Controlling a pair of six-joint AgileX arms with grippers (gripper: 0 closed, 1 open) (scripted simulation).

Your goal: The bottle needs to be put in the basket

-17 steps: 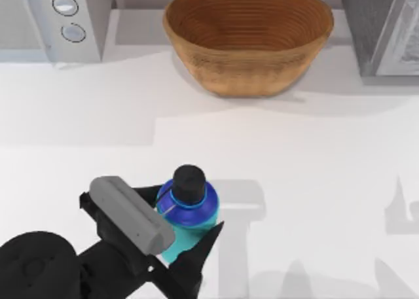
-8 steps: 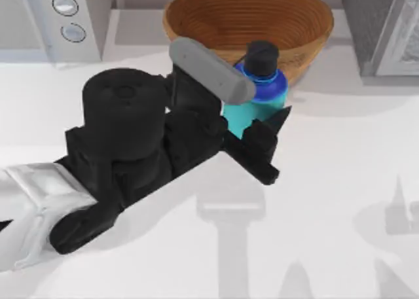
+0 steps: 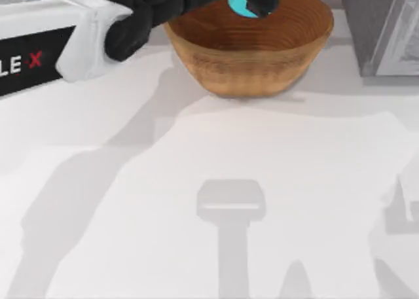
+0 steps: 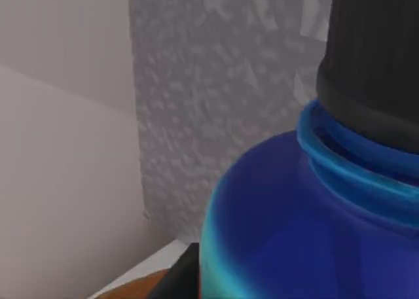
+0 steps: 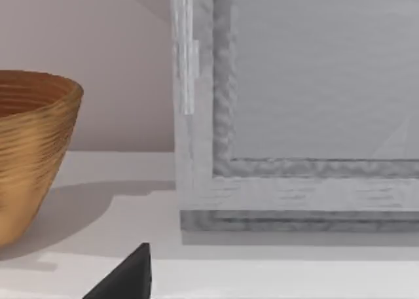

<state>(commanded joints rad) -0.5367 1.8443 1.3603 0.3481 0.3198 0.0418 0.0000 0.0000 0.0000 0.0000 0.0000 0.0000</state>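
One basket (image 3: 249,57), one bottle (image 3: 243,3) (at twelve o'clock, above the bowl), one grey cabinet (image 3: 383,27), one table (image 3: 196,181).

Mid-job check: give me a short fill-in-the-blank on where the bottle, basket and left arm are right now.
1. The left gripper holds the bottle above the ____.
2. The bottle's cap is coloured ____.
3. The wicker basket stands at the table's ____ edge in the top view.
4. The bottle's shoulder is dark ____.

Missing words: basket; black; far; blue
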